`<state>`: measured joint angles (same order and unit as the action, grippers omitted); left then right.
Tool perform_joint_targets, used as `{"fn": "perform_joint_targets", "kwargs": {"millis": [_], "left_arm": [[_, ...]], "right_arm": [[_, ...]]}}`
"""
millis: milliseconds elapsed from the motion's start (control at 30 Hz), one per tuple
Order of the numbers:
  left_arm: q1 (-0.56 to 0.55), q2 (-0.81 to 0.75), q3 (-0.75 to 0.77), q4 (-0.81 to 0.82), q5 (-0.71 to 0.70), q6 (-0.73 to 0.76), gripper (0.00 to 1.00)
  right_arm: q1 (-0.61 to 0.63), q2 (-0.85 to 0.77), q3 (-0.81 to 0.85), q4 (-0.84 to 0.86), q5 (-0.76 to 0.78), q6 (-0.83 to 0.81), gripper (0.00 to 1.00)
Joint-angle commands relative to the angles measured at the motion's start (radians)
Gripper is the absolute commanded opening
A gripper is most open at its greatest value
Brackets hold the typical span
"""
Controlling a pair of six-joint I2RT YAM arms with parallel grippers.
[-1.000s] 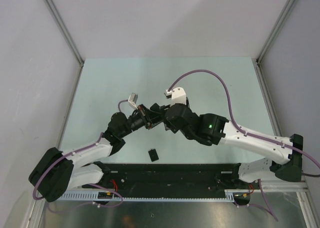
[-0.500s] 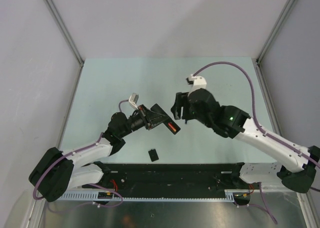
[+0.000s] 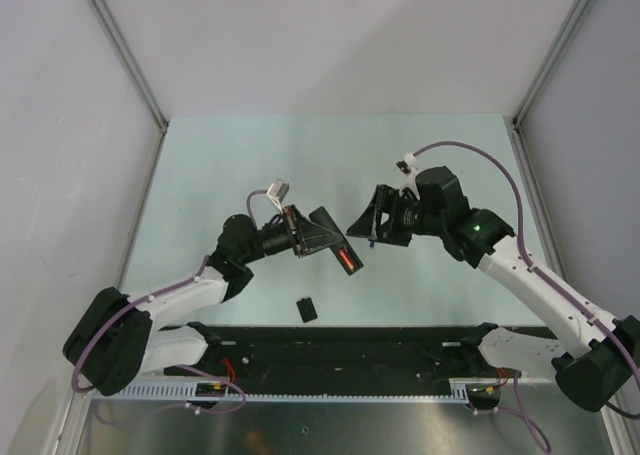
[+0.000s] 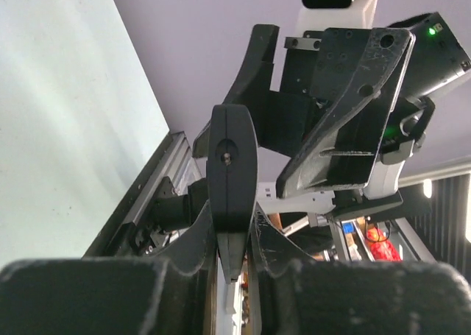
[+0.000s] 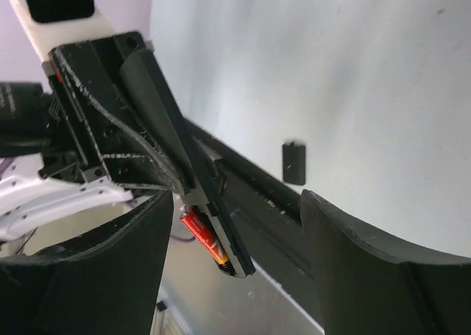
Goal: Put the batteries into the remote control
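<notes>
My left gripper (image 3: 318, 233) is shut on the remote control (image 3: 338, 247), a slim black bar held above the table and pointing right. A red-orange battery (image 3: 345, 259) sits in its open end. In the left wrist view the remote (image 4: 232, 173) stands edge-on between the jaws of the left gripper (image 4: 232, 235). My right gripper (image 3: 362, 227) is open and empty, just right of the remote's tip. In its own view the right gripper (image 5: 235, 202) frames the remote (image 5: 224, 235) and the red-orange battery (image 5: 202, 236). The dark blue-purple battery's end shows just below the right gripper.
A small black squarish cover (image 3: 306, 308) lies on the pale green table (image 3: 230, 165) below the remote; it also shows in the right wrist view (image 5: 294, 162). A black rail (image 3: 340, 345) runs along the near edge. Grey walls enclose the table.
My right gripper has drawn back to the right, off the remote, and now stands open beside its tip. The red-orange battery has come into view in the remote. The left gripper has turned slightly.
</notes>
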<state>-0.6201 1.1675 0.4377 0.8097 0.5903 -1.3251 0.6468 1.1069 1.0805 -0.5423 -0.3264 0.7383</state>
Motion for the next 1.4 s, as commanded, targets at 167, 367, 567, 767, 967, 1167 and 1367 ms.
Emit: {"fn": "perform_joint_targets", "kwargs": {"millis": [167,367,567,767,967,1167,1367], "left_arm": [[0.005,0.043,0.064,0.049,0.097,0.029,0.0],[0.006,0.046,0.07,0.049,0.079,0.029,0.0],[0.006,0.043,0.078,0.049,0.075,0.038,0.0],[0.006,0.04,0.078,0.049,0.071,0.047,0.0],[0.006,0.038,0.078,0.049,0.071,0.05,0.0],[0.006,0.04,0.081,0.049,0.068,0.055,0.0],[0.006,0.04,0.084,0.049,0.062,0.058,0.0]], "right_arm": [[-0.021,-0.044,-0.077,0.151,-0.263,0.102,0.75],[-0.018,-0.038,-0.1,0.168,-0.276,0.107,0.75],[-0.01,-0.019,-0.119,0.171,-0.275,0.118,0.75],[0.002,0.01,-0.12,0.202,-0.283,0.145,0.75],[0.024,0.041,-0.122,0.208,-0.278,0.154,0.74],[0.027,0.053,-0.126,0.214,-0.283,0.164,0.72],[0.022,0.054,-0.145,0.222,-0.29,0.177,0.68]]}}
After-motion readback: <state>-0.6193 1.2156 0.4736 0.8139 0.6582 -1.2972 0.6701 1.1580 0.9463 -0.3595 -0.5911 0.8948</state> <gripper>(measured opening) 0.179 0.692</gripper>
